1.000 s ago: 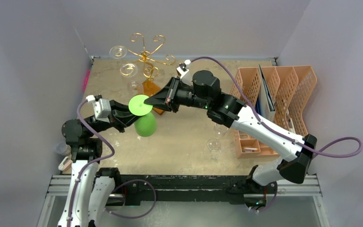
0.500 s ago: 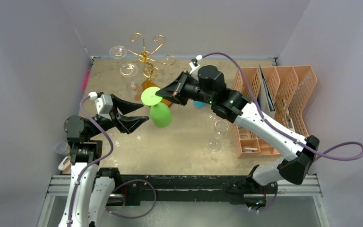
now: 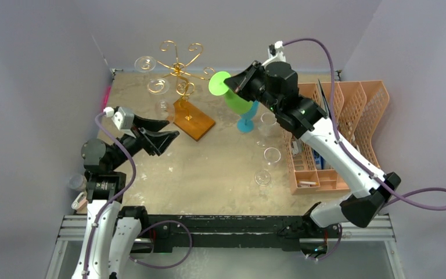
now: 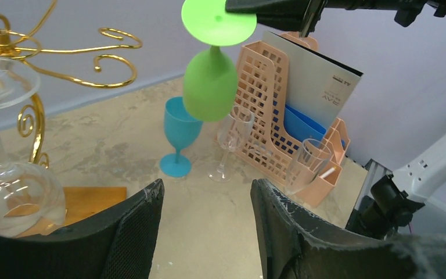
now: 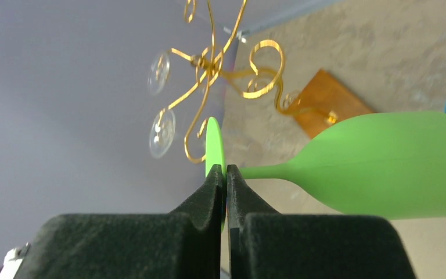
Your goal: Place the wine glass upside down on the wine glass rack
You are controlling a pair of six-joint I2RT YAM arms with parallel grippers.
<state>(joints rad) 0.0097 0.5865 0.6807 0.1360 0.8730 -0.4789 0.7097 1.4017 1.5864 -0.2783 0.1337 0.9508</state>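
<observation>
Well, the right pincer pinches the green plastic wine glass by its foot, bowl down, aloft just right of the gold wire rack; the left pincer gapes empty near its base.

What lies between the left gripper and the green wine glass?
In the top view, the rack's wooden base lies between the left gripper and the green wine glass.
</observation>
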